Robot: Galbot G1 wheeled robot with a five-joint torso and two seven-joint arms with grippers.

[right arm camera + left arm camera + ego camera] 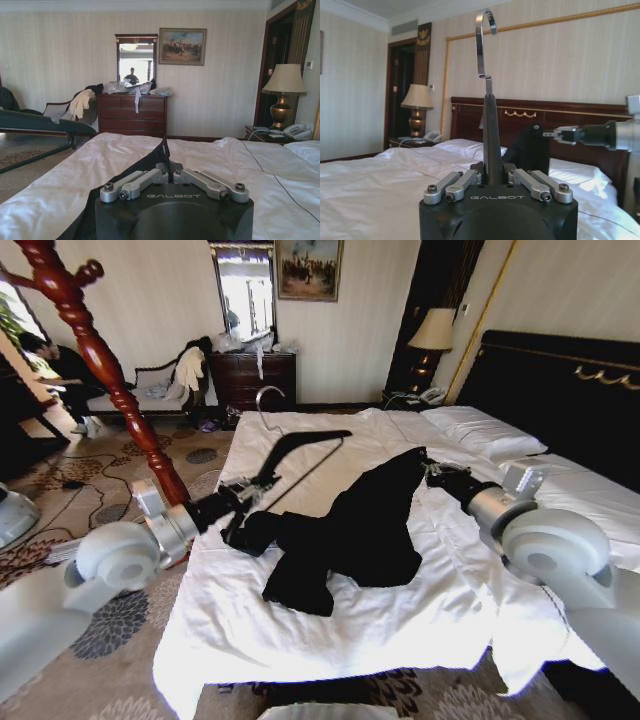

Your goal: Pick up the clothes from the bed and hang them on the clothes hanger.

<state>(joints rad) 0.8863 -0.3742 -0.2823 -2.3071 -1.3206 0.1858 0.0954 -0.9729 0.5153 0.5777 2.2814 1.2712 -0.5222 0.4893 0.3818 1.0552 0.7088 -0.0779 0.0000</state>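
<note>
Black clothes (370, 525) lie bunched at mid-bed, on the white duvet of the bed (330, 630), collar end raised toward 12 o'clock. Thin silver hook (268, 398) sticks up past the collar, a dark hanger arm (300, 445) sloping from it.

Left gripper (250, 490) sits at approx 9 o'clock of the garment, fingers closed on one arm of the hanger; in left wrist view the hook (485, 45) rises straight above the closed fingers (455, 186).

Right gripper (432, 475) at approx 2 o'clock, pinching the coat's edge; right wrist view shows black fabric (145, 165) caught between its fingers (150, 180).

Coat rack (100, 360), red-brown twisted pole, stands off the bed at 10 o'clock, well apart from the coat.
</note>
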